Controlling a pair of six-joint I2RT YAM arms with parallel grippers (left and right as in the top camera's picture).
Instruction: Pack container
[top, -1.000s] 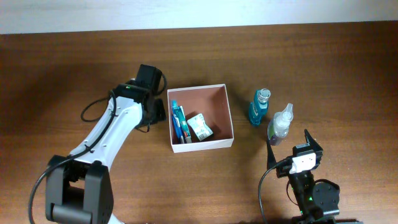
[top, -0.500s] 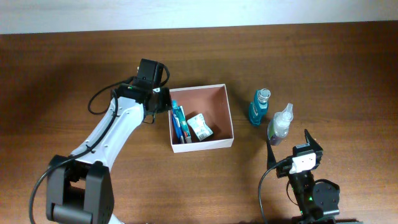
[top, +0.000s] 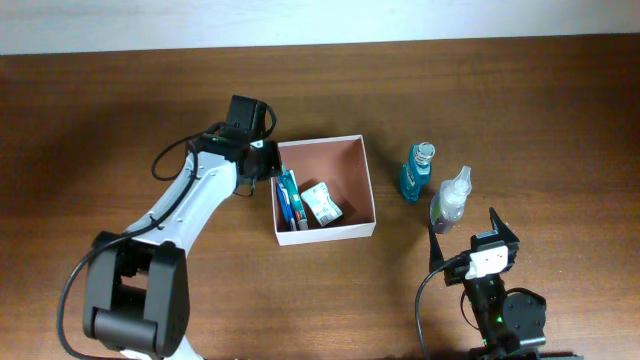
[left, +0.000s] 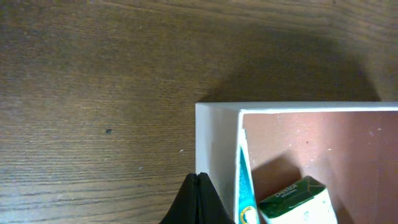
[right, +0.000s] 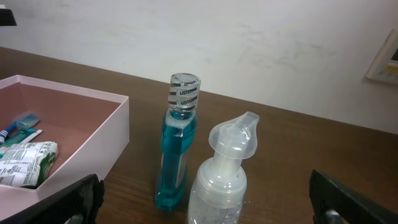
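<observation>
Resting near the middle of the wooden table (top: 520, 100), the container (top: 340, 163) has the left gripper (top: 266, 160) at its left wall and the right gripper (top: 465, 228) well off to its right
The left gripper's fingers (left: 196, 200) are pressed together with nothing between them, their tip right against the white outer wall near the far left corner. Inside the container a blue toothbrush and a teal toothpaste tube lie along the left wall and a small green-and-white packet (top: 321, 203) lies beside them, with the rest of the reddish-brown floor bare. The right gripper's jaws stand wide apart and hold nothing, just in front of a clear pump bottle (top: 451, 198), which stands upright close beside a blue bottle (top: 417, 173); both bottles are on the table to the right of the container
</observation>
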